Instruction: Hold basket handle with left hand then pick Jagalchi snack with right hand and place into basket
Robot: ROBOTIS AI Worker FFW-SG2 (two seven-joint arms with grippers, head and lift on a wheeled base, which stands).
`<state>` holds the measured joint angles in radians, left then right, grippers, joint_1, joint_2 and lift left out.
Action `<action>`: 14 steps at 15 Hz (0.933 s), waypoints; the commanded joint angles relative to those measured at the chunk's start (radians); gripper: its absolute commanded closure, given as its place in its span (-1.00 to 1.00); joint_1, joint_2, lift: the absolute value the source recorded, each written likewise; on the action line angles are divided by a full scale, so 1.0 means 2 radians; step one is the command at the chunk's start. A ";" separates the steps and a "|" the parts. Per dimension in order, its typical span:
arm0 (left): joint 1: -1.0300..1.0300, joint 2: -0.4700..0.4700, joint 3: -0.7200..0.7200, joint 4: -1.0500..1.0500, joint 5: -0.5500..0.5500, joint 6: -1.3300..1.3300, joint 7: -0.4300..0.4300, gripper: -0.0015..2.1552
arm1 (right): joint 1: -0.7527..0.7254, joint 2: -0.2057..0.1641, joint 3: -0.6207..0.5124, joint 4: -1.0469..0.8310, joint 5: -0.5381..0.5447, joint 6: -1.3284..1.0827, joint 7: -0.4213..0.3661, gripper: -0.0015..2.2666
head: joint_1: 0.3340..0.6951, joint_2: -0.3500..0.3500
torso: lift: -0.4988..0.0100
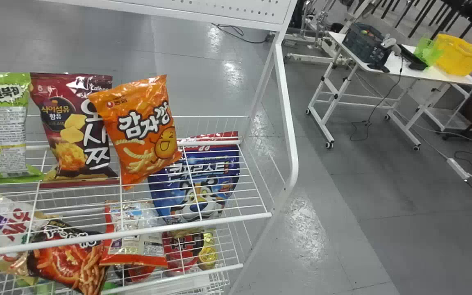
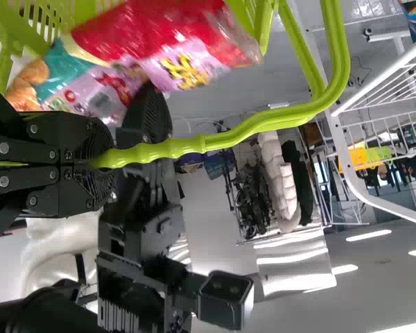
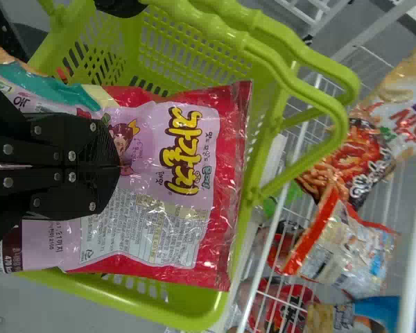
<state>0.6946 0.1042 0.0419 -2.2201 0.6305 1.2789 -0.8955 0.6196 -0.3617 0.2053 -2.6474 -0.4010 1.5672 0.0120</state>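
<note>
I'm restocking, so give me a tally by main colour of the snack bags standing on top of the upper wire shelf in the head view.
Green bag: 1
Maroon bag: 1
Orange bag: 1
Total: 3

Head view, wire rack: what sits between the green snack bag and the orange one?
Head view shows a maroon chip bag there; the orange bag overlaps its edge.
</note>
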 commanded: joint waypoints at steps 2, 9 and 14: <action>0.003 0.002 0.000 -0.002 0.000 0.000 -0.002 0.13 | -0.015 0.003 0.048 0.053 0.019 -0.048 -0.008 0.98 | 1.00 -1.00 | 0.92; 0.011 0.004 -0.003 -0.004 -0.001 0.000 -0.012 0.13 | -0.059 0.026 0.113 0.165 0.045 -0.163 -0.002 0.98 | 1.00 -0.58 | 0.92; 0.010 0.004 -0.003 -0.004 -0.002 0.000 -0.011 0.13 | -0.057 0.024 0.111 0.169 0.068 -0.146 -0.003 -1.00 | 1.00 -0.48 | 0.92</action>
<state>0.7163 0.1124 0.0366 -2.2289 0.6278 1.2787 -0.9185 0.4889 -0.3053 0.4459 -2.2802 -0.2686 1.2741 0.0061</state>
